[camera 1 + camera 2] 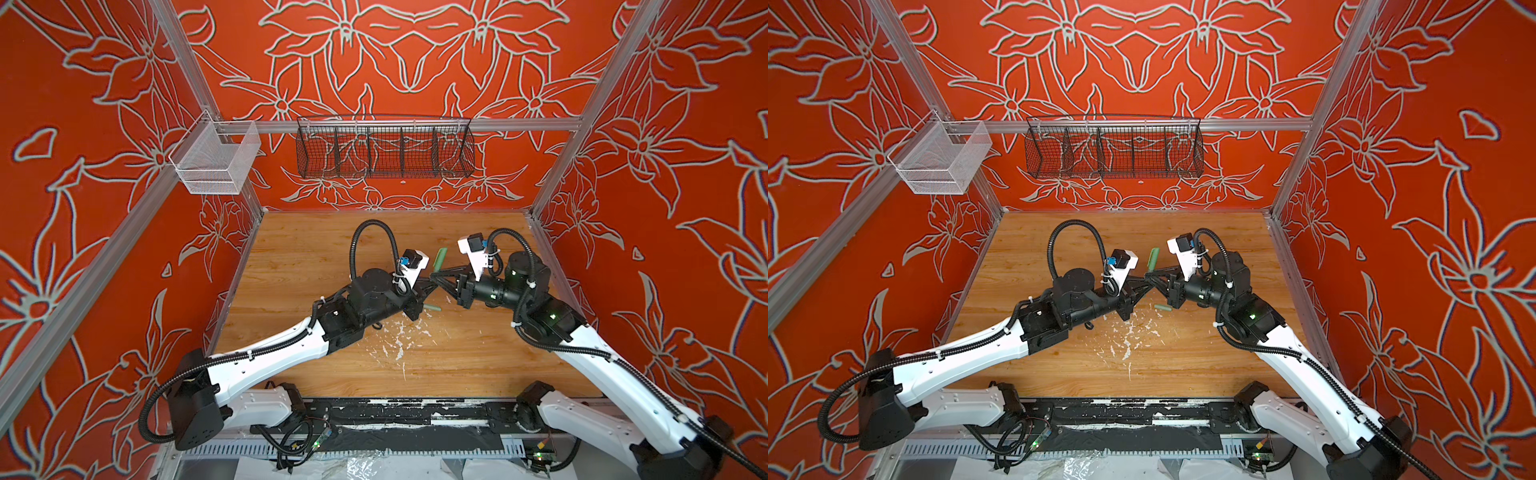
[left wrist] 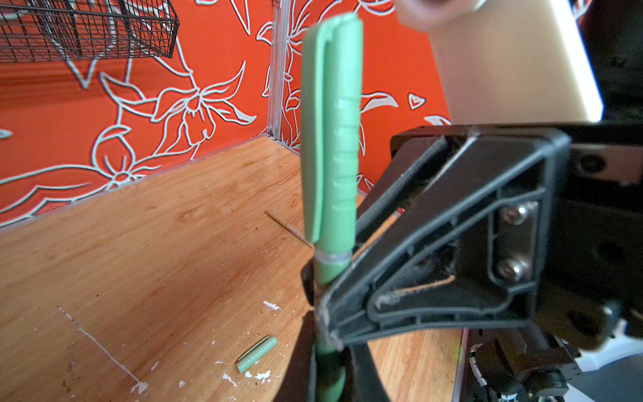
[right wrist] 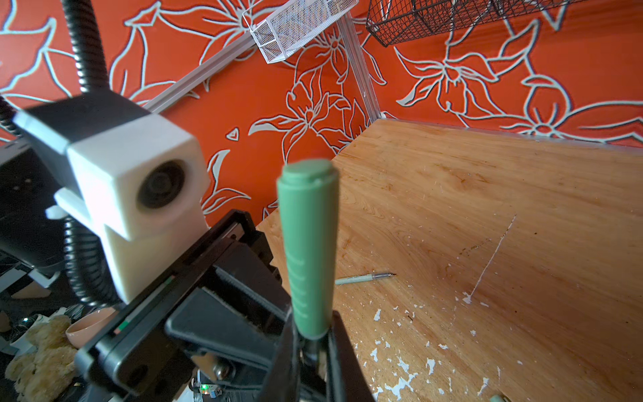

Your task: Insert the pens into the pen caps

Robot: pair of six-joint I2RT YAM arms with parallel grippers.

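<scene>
Both arms meet over the middle of the table [image 1: 311, 257]. The left gripper [image 1: 427, 282] and right gripper [image 1: 436, 277] stand tip to tip, and both clamp 1 green pen [image 2: 330, 268]. The pen stands nearly upright, clear of the table. Its green cap [image 2: 330, 121] is seated over the upper end, clip side facing the left wrist camera, and in both top views it shows just above the meeting fingertips. Left jaws are closed on the barrel low down. Right jaws are pinched on the barrel just under the cap's rim. A loose green cap [image 1: 432, 307] lies flat beside the white paint flecks [image 1: 399, 336], near the grippers. 1 pale green pen [image 3: 358, 278], dark tip bare, lies flat on the table. 1 thin tan pen [image 2: 290, 229] lies partly hidden behind the held pen.
</scene>
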